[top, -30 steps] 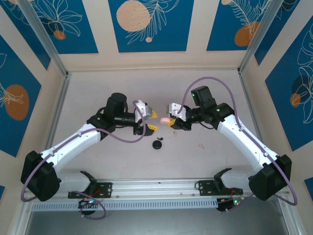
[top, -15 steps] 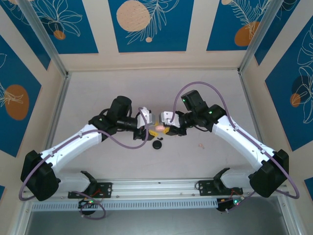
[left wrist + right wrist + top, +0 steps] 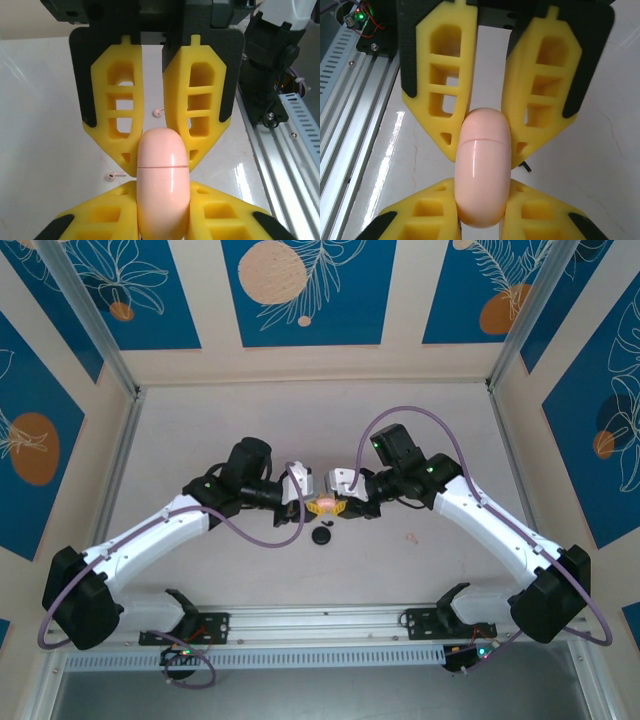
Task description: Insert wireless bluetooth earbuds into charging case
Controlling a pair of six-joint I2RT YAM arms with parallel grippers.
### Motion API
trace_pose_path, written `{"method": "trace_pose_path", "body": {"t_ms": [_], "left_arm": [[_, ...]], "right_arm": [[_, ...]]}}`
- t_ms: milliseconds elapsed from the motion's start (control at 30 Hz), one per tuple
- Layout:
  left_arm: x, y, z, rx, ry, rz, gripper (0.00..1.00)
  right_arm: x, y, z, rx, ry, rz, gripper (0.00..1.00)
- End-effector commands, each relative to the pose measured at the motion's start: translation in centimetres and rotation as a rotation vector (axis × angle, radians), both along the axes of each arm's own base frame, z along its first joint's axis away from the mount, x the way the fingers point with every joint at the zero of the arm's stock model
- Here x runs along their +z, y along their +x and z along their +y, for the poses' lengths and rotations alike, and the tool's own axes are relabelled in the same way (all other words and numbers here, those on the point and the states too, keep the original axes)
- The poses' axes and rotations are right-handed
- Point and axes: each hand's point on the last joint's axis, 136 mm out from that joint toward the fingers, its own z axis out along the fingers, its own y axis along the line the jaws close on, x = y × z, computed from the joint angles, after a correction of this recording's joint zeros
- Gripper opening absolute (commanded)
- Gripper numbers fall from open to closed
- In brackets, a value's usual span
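Observation:
A pale pink charging case (image 3: 326, 505), lid closed, hangs above the table middle, gripped from both ends. My left gripper (image 3: 314, 503) is shut on its left end and my right gripper (image 3: 339, 506) on its right end. In the left wrist view the case (image 3: 163, 185) sits between my own yellow fingers (image 3: 100, 220), with the right gripper's fingers (image 3: 200, 100) on its far end. The right wrist view shows the case (image 3: 483, 175) the same way. Two pale pink earbuds (image 3: 114, 176) (image 3: 157, 112) lie on the table; one earbud (image 3: 411, 536) lies right of the case.
A small black object (image 3: 322, 536) lies on the table just below the held case. A thin black tip (image 3: 525, 166) pokes out beside the case. The aluminium rail (image 3: 320, 625) runs along the near edge. Panelled walls (image 3: 310, 360) enclose the table.
The right arm carried the case leftward toward the middle. The left gripper closed on the case's free end.

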Motion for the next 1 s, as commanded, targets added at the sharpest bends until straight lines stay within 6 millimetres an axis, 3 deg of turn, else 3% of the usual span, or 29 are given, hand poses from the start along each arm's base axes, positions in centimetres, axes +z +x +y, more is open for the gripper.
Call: {"method": "trace_pose_path", "body": {"t_ms": [0, 100, 267, 600, 967], "left_arm": [[0.6, -0.2, -0.4, -0.004, -0.007, -0.009, 0.18], [0.9, 0.0, -0.6, 0.012, -0.049, -0.011, 0.17], [2.4, -0.1, -1.1, 0.008, -0.141, 0.003, 0.17], [4.4, -0.6, -1.9, -0.022, -0.269, 0.056, 0.17], [5.9, -1.3, -2.2, -0.072, -0.328, 0.072, 0.17]], "right_arm": [[2.5, -0.7, 0.4, 0.027, 0.109, -0.015, 0.27], [3.4, -0.5, -0.4, -0.006, 0.21, 0.027, 0.38], [4.3, -1.2, -2.1, -0.024, 0.369, 0.129, 0.47], [5.2, -1.4, -2.8, -0.022, 0.468, 0.161, 0.55], [5.0, -0.9, -2.3, -0.012, 0.464, 0.177, 0.55]]}}
